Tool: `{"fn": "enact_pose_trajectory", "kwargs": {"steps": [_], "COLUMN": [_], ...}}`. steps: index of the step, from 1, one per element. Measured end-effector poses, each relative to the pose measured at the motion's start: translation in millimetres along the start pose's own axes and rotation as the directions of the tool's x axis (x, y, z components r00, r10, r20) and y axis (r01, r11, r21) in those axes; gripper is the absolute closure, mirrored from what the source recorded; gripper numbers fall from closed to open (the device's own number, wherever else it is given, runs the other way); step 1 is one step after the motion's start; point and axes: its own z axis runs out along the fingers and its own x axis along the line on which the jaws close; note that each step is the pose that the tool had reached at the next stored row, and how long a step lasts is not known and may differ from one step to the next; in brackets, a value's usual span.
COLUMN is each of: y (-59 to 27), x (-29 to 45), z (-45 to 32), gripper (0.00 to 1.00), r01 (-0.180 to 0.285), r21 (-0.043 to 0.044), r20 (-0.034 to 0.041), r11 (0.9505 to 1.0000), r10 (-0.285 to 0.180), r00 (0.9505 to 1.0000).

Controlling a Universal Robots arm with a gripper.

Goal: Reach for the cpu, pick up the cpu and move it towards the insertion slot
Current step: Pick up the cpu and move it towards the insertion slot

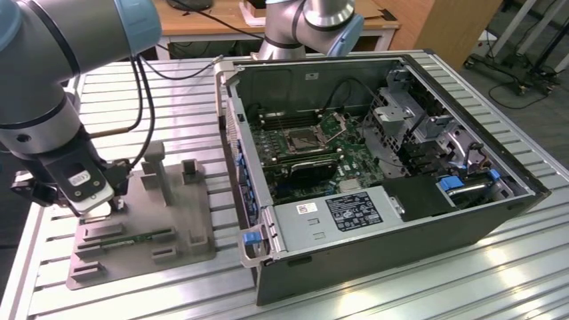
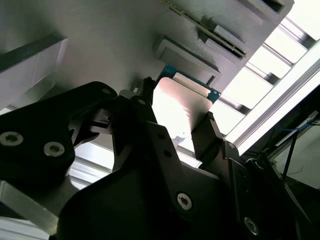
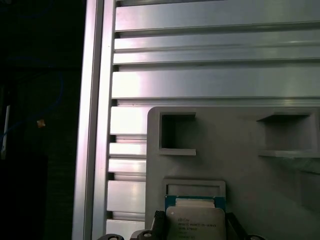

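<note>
The cpu point(image 2: 180, 107), a flat square chip with a silvery top and a green rim, sits between my gripper's point(image 2: 176, 112) two dark fingers, which press on its opposite edges. In the first wrist view the cpu point(image 3: 195, 226) hangs just over a shallow square recess point(image 3: 195, 189) of the grey tray point(image 3: 240, 170). In the exterior view my gripper point(image 1: 98, 203) is low over the tray's point(image 1: 182, 223) left part. The insertion slot point(image 1: 302, 140), a square socket with a shiny metal frame, lies on the green motherboard point(image 1: 356, 170) inside the open computer case, well off to the exterior view's right.
A long green memory stick point(image 1: 133, 239) lies in the tray, which has upright grey posts point(image 1: 158, 167). The case's left wall point(image 1: 238, 167) stands between tray and motherboard. A second arm's base point(image 1: 311, 27) stands behind the case. All rests on a slatted metal table point(image 1: 498, 280).
</note>
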Motion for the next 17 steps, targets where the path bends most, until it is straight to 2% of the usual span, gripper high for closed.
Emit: {"fn": "enact_pose_trajectory", "kwargs": {"steps": [17], "y": [0.3], "x": [0.1], "z": [-6.0], "gripper": [0.45], "r01": [0.0], "r21": [0.0], "r20": [0.0], "r11": [1.0], "r10": [0.0], "r00": [1.0]}}
